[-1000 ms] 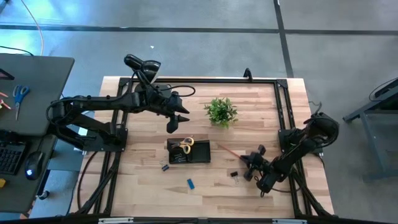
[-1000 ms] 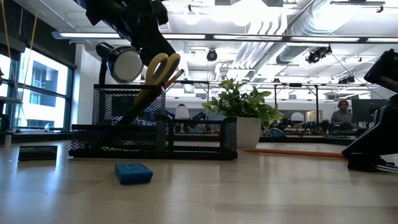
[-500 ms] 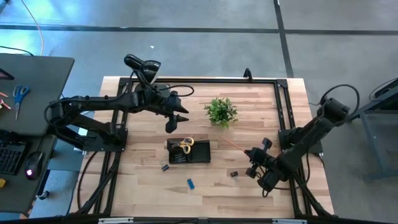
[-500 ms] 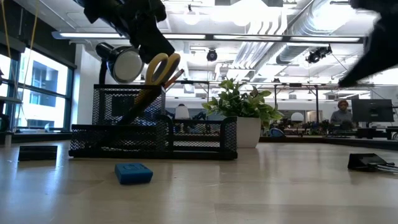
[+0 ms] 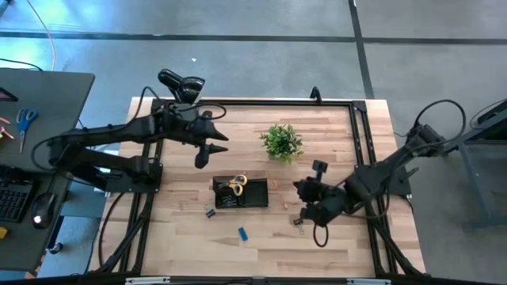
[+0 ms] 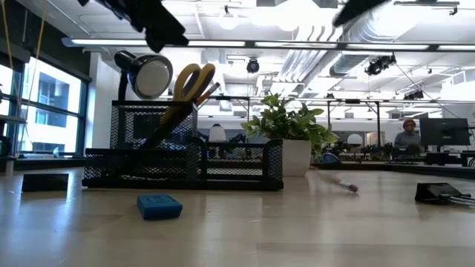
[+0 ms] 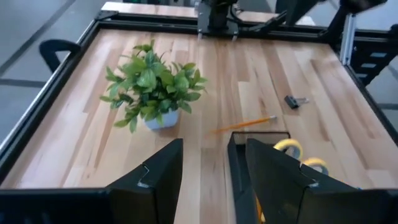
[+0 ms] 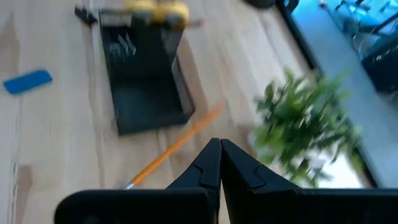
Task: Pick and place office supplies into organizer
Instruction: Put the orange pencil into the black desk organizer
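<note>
The black mesh organizer stands mid-table with yellow-handled scissors upright in it. An orange pencil lies on the wood just right of the organizer and looks blurred in the low view. A blue eraser and black binder clips lie near the front. My right gripper hangs shut above the pencil, apart from it. My left gripper hovers open, up and just behind the left end of the organizer.
A small potted plant stands behind the organizer, and a black gooseneck lamp at the far left corner. A black frame rail runs round the table. Bare wood lies in front of the eraser.
My right gripper has risen from the table near the right clip and swung toward the organizer, rolling its wrist, staying shut. The pencil left the table, then came back down closer to the organizer, turned about. My left gripper has drawn up and toward the table's left.
</note>
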Controlling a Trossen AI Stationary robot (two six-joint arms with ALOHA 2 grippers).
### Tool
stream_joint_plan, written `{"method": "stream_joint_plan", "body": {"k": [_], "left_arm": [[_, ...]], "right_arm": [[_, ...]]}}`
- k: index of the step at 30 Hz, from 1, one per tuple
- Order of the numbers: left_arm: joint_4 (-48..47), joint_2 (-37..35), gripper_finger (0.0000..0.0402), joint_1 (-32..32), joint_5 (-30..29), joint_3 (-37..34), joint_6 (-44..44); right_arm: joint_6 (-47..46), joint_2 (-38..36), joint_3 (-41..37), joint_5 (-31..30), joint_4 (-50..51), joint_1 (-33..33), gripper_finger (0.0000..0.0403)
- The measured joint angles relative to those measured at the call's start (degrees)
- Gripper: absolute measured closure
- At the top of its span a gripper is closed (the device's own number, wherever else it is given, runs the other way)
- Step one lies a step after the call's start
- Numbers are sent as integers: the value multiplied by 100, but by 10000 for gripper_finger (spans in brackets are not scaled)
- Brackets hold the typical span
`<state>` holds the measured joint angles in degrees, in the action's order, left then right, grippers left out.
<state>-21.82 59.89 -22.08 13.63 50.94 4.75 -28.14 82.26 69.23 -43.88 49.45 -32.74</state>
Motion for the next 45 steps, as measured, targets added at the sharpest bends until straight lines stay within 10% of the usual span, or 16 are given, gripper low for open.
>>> {"method": "stream_joint_plan", "body": {"k": [10,24,45], "left_arm": [[-520,-206,236,0,-143,0,0],[-517,-203,236,0,-129,0,0],[-354,280,236,0,-178,0,-7]], "right_arm": [[-586,0,-309,714,-454,548,401],[-2094,887,-2939,1331,-4925,495,278],[-1820,2238,-2459,791,-4797,610,270]]}}
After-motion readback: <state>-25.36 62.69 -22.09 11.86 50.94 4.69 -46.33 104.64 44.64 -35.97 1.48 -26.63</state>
